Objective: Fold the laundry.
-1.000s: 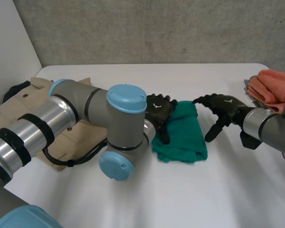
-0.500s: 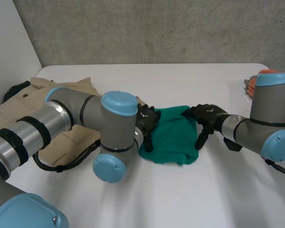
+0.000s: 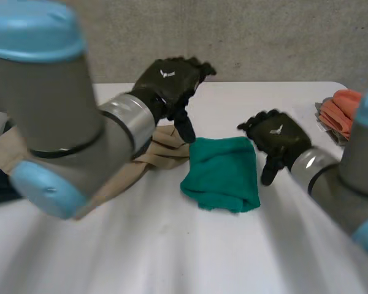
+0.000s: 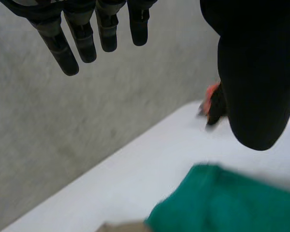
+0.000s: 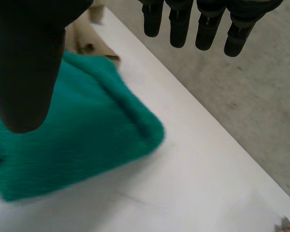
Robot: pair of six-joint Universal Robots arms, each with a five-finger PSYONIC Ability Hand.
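1. Left hand [image 3: 170, 81]: hangs above the table [image 3: 172, 245], at 11 o'clock from the green cloth [image 3: 224, 174]. Fingers are straight to relaxed and the thumb points down. It is slack and grips nothing, clear of the cloth.
2. In the left wrist view the left hand [image 4: 253, 72] has straight fingers [image 4: 58, 43] set apart from the thumb, with the green cloth [image 4: 232, 203] below the palm.
3. Left arm [image 3: 49, 122]: fills the near side at 9 o'clock, elbow high.
4. Right hand [image 3: 276, 138]: at 2 o'clock from the cloth, just beside its far corner. Whether it touches, can't tell. Fingers are loosely bent with nothing in them.
5. In the right wrist view the right hand [image 5: 24, 63] has straight fingers [image 5: 179, 24], and the green cloth [image 5: 63, 140] lies under the thumb.
6. Right arm [image 3: 331, 184]: comes in from 4 o'clock.
7. Green cloth: folded, flat on the table near centre.
8. Beige garment [image 3: 162, 150]: at 9–10 o'clock from the cloth, just beside its edge.
9. Orange cloth [image 3: 340, 110]: stacked at the table's edge, 2 o'clock, well apart from the green one.
10. Table is white; the wall [image 3: 264, 37] at 12 o'clock is grey concrete.
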